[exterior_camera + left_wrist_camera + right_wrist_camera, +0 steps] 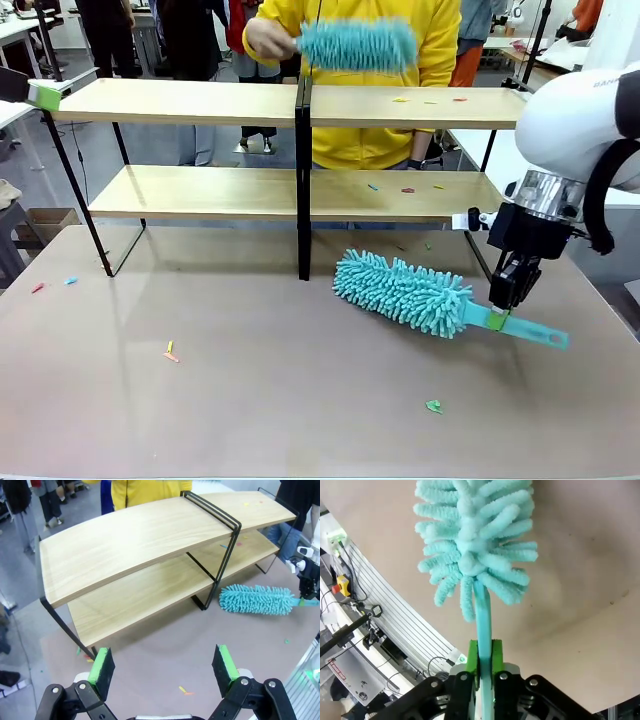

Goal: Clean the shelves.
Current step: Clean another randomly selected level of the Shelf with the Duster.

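Right fingers (472, 655) clamp a fluffy teal duster (400, 290) near the right desk (250, 400) edge; left fingers (102, 665) apart; coloured scraps (404, 99) dot light-wood shelves (200, 100).

Your work table (250, 400) is a matte grey-brown top, evenly lit, shadows soft. Behind it you have grey floor (165, 150) — a white table (18, 32) at far left, a second white table (512, 160) at right, and a cardboard box (45, 222) low on the left.
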Robot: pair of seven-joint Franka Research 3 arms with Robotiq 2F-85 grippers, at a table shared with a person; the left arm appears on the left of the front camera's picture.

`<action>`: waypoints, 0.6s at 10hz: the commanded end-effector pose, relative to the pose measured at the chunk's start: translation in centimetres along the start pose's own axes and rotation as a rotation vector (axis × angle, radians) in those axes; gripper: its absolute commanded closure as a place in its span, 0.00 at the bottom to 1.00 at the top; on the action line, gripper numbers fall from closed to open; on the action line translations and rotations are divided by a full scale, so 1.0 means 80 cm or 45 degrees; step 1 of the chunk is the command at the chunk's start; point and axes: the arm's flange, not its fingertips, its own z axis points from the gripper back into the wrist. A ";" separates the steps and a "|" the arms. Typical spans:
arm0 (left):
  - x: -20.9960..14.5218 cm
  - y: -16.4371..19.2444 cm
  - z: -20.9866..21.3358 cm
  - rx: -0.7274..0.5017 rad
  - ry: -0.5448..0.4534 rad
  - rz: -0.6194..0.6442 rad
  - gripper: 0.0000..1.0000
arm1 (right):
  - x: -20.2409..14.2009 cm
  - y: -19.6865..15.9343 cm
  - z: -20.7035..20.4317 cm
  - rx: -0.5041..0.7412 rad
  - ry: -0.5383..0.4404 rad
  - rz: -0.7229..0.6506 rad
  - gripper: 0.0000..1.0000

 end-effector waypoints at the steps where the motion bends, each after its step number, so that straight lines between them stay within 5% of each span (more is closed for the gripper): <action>1: 0.000 0.000 0.001 0.000 -0.003 -0.002 0.00 | -0.003 -0.003 0.005 0.002 -0.052 0.013 0.88; 3: 0.000 0.000 0.001 0.000 -0.003 -0.002 0.00 | 0.039 -0.006 -0.002 0.021 -0.222 0.041 0.88; 6: 0.000 0.000 0.001 0.000 -0.003 -0.002 0.00 | 0.080 -0.007 -0.023 -0.049 -0.292 -0.104 0.88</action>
